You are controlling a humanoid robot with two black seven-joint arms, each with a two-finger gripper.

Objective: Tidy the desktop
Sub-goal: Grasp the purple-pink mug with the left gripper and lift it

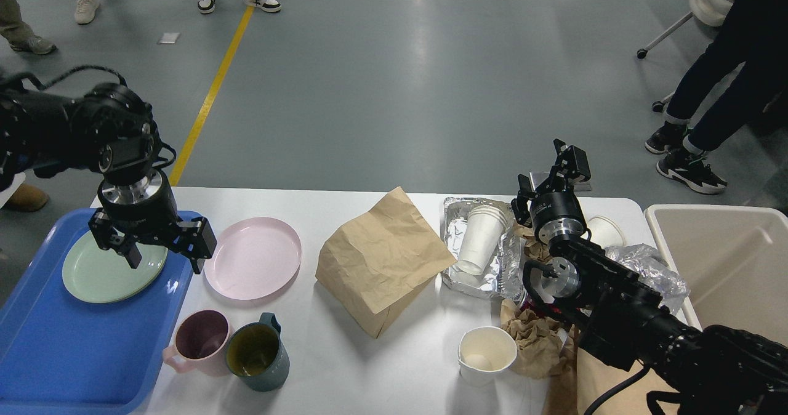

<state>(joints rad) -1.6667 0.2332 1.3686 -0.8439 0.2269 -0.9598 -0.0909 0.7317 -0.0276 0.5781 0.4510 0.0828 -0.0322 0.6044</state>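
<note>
The white desktop [369, 366] holds a pink plate [253, 257], a pink mug [199, 342], a dark teal mug [255, 353], a crumpled brown paper bag [383, 261], a foil tray [458, 245] with stacked white paper cups [481, 237], and a white paper cup [487, 354]. A green plate [101, 273] lies in the blue tray [74, 347]. My left gripper [165, 260] is open and empty, pointing down between the green and pink plates. My right gripper [554, 178] is open and empty, raised at the table's far edge behind the foil tray.
A beige bin [732, 267] stands at the right. Crumpled brown paper [535, 341], clear plastic wrap [652, 267] and another white cup [606, 231] lie near my right arm. People's legs and a yellow floor line [209, 95] are beyond the table.
</note>
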